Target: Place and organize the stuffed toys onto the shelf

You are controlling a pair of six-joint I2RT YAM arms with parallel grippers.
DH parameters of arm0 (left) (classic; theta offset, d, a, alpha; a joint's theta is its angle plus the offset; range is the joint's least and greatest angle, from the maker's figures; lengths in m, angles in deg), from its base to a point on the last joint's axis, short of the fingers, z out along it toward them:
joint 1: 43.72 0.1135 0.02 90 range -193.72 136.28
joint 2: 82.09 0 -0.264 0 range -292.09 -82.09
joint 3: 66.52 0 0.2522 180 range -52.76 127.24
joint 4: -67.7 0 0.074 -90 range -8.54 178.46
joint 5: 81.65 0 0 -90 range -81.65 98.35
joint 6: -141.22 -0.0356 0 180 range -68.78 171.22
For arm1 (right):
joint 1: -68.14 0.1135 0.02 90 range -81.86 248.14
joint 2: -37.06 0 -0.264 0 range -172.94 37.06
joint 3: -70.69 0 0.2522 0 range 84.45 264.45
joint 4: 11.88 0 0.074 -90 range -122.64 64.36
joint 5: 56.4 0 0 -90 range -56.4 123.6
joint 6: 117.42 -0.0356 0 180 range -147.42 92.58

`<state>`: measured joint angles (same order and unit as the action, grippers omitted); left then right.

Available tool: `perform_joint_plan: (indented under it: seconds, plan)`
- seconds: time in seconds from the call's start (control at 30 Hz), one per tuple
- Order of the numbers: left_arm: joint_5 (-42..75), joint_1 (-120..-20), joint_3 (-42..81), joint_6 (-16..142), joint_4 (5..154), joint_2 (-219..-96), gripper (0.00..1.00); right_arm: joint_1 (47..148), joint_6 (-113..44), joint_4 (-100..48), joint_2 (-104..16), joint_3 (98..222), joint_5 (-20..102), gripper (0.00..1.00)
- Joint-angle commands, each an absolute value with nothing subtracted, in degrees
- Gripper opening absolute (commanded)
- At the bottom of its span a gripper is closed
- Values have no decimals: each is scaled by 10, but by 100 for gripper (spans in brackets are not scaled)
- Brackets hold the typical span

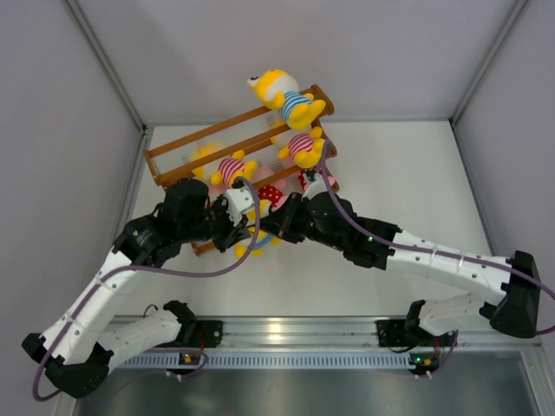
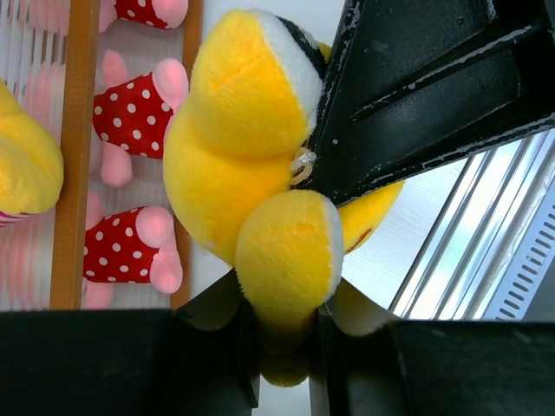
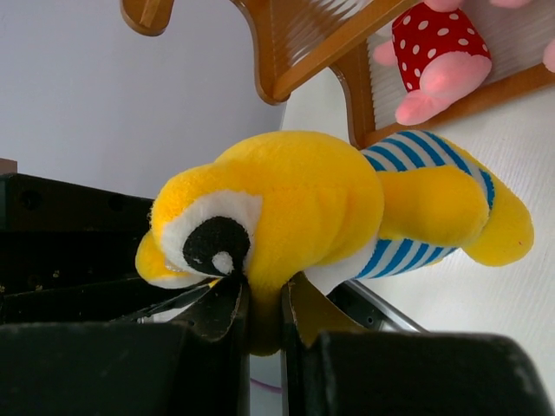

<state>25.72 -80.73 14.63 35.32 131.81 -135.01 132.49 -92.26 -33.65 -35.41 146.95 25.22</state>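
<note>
White tabletop (image 1: 416,165) — matte, evenly lit. Grey panels (image 1: 52,104) on left, back and right, met at the corners by pale metal struts (image 1: 102,59). Along near edge, ribbed aluminium rail (image 1: 303,329); just below it, slotted grey strip (image 1: 303,358) — then darker grey plate (image 1: 347,394).

Yel toy (image 3: 329,208), blue-wht striped shirt, nr shelf (image 1: 186,142) front.
</note>
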Motion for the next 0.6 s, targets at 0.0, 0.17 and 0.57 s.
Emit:
perform_joint_plan:
  seconds: [0.0, 0.17, 0.57]
  plan:
    - [259, -797, 176, 382, 1265, -1350, 0, 1341, -904, -316, -320, 1455, 280, 4]
    - [257, -793, 189, 383, 1271, -1353, 0, 1339, -871, -349, -302, 1463, 259, 33]
    - [365, -791, 317, 410, 1337, -1380, 0, 1297, -548, -481, -171, 1495, 231, 80]
